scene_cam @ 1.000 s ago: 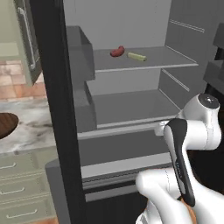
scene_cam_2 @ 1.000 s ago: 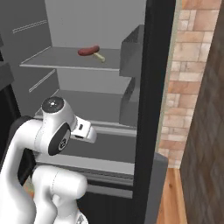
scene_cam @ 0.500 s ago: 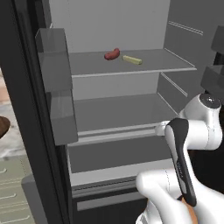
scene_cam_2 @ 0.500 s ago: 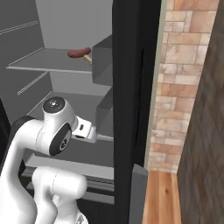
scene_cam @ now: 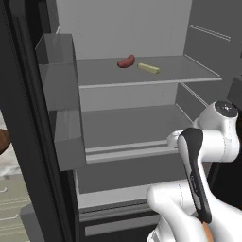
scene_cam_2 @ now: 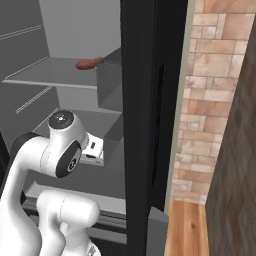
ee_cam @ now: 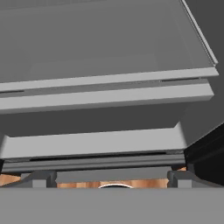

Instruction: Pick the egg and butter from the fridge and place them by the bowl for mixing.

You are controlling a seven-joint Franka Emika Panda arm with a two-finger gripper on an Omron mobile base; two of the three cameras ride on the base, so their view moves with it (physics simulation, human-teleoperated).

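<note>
The fridge (scene_cam: 127, 28) stands open in front of me, grey inside. The butter (scene_cam: 148, 68), a pale yellow stick, lies on its upper shelf beside a red sausage-shaped item (scene_cam: 126, 61), which the right base view also catches (scene_cam_2: 89, 64). The egg is out of view. A dark brown sliver of the bowl (scene_cam: 2, 141) peeks in at the far left edge. My gripper (ee_cam: 111, 179) is open, with nothing between its fingertips (ee_cam: 43, 178), and looks at the fridge's lower shelves (ee_cam: 109, 87). The arm is folded low, well below the butter's shelf.
Grey door bins (scene_cam: 59, 71) jut out on the left of the opening. The black fridge door edge (scene_cam_2: 150, 125) rises close on my right, with a brick wall (scene_cam_2: 200, 100) and wooden floor (scene_cam_2: 187, 230) beyond. A marble counter (scene_cam: 7, 165) lies at far left.
The whole picture has shifted as the base drove: the fridge interior now sits more central and closer, and the bowl has slid almost out at left. The arm's pose and open gripper are unchanged.
</note>
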